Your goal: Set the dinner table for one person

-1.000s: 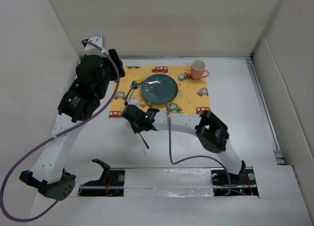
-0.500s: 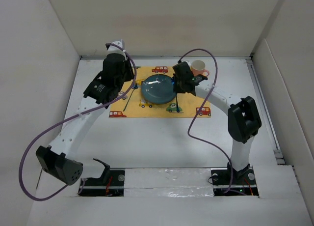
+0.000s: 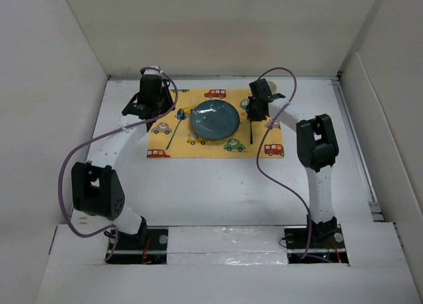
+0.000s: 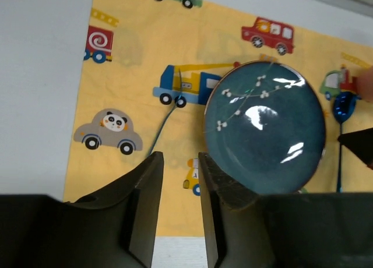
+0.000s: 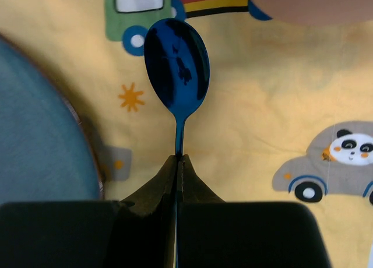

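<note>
- Right gripper point(image 5: 176, 161) clamped on spoon point(image 5: 175, 64) handle, 3 o'clock of plate point(image 3: 215, 119).
- I judge the spoon light, stiff, slick; hold handle near the bowl.
- Left gripper point(image 4: 180, 163) apart, empty.

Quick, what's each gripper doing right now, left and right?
The left gripper is partly open, holding nothing.
The right gripper is closed on the handle of the spoon.

In the right wrist view we lose the spoon point(image 5: 176, 70) handle behind the right gripper point(image 5: 176, 160). The frame's top edge crops the pink mug point(image 5: 303, 3), the left edge the blue plate point(image 5: 35, 140).
</note>
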Available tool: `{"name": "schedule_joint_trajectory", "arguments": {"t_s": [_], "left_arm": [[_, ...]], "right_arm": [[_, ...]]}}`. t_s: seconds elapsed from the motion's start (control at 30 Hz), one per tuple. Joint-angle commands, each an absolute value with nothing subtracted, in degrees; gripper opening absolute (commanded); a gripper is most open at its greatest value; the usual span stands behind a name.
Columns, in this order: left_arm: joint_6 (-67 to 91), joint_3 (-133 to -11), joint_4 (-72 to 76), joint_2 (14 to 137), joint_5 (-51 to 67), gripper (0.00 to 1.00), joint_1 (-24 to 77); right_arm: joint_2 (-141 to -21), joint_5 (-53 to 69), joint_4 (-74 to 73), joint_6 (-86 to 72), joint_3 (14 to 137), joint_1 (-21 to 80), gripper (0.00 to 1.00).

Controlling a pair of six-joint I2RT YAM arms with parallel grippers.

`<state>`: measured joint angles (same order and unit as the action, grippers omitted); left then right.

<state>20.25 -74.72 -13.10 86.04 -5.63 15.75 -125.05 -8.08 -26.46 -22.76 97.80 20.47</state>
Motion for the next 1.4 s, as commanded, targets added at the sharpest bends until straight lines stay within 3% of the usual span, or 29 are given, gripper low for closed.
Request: {"name": "schedule_joint_trajectory", "arguments": {"t_s": [0.0, 0.2, 0.3, 0.37, 0.5, 0.87, 1.37], "left_arm": [[20.22, -75.41, -12.13, 88.94, -2.37, 0.29, 15.47], [19.6, -75.68, -11.95, 93.42, -2.98, 0.3, 15.47], [19.34, -74.97, -12.92, 95.26, -3.34, 0.3, 14.25], [19.16, -73.23, -12.48, 96.49, -3.6, 0.3, 13.63], [17.49, -72.69, -12.48, 98.08, -2.82, 0.31, 13.01], [11.7, -74.97, -7.91, 105.98, -2.72, 0.23, 13.01], [8.7, -78.66, -2.72, 114.25, 2.11, 0.22, 13.01]], "right_arm": [[-126.12, -7.03, -23.91, -20.92, 101.95, 19.95, 0.0], [-128.23, -8.0, -24.61, -20.57, 104.24, 19.95, 0.0], [-128.58, -9.57, -25.83, -20.65, 104.68, 19.95, 0.14], [-126.23, -11.42, -26.54, -21.7, 103.46, 19.95, 0.33], [-121.93, -9.85, -25.84, -23.02, 101.08, 19.95, 0.45], [-105.75, -6.42, -22.5, -24.78, 90.18, 23.73, 0.45], [-99.49, -5.1, -24.52, -24.43, 83.15, 28.3, 0.43]]}}
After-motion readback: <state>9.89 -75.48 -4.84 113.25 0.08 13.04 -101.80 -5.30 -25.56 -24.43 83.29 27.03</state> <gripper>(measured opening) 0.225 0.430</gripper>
